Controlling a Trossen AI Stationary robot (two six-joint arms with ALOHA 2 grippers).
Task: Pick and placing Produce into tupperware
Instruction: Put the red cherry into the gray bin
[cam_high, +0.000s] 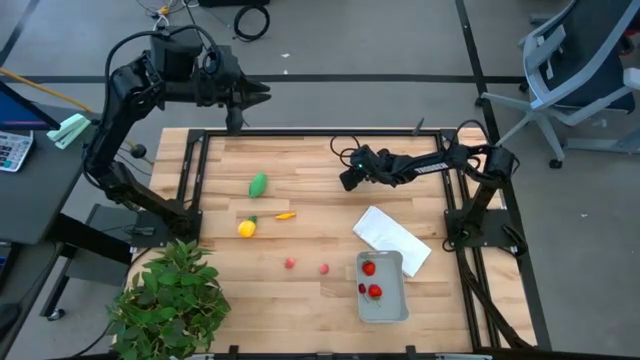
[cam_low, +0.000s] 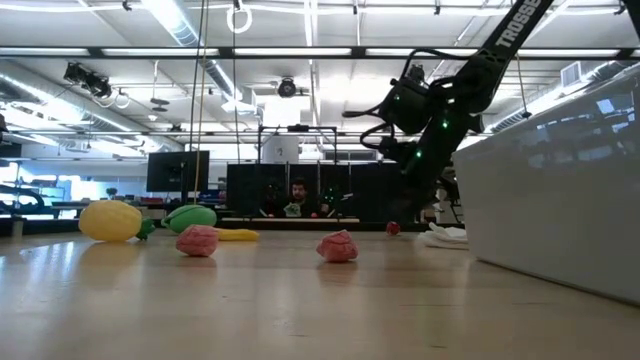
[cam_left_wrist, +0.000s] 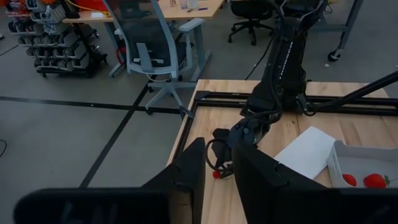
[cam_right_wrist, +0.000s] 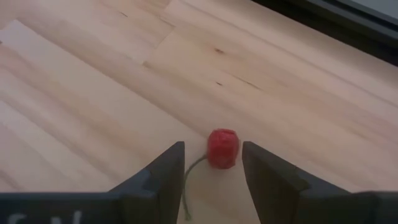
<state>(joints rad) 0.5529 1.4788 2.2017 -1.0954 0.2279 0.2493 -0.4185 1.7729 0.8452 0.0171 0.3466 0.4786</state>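
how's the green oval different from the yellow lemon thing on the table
The green oval is plain green and lies nearer the table's far edge. The yellow lemon is yellow with a small green tip and lies nearer the plant. Both lie loose on the wood, outside the tupperware, untouched by either gripper.

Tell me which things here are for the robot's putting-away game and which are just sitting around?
For the game: tupperware with three red pieces inside, green oval, yellow lemon, orange piece, two pink-red pieces on the wood, small red fruit between the right pincer's open fingers.

Just lying about: leafy plant, white cloth.
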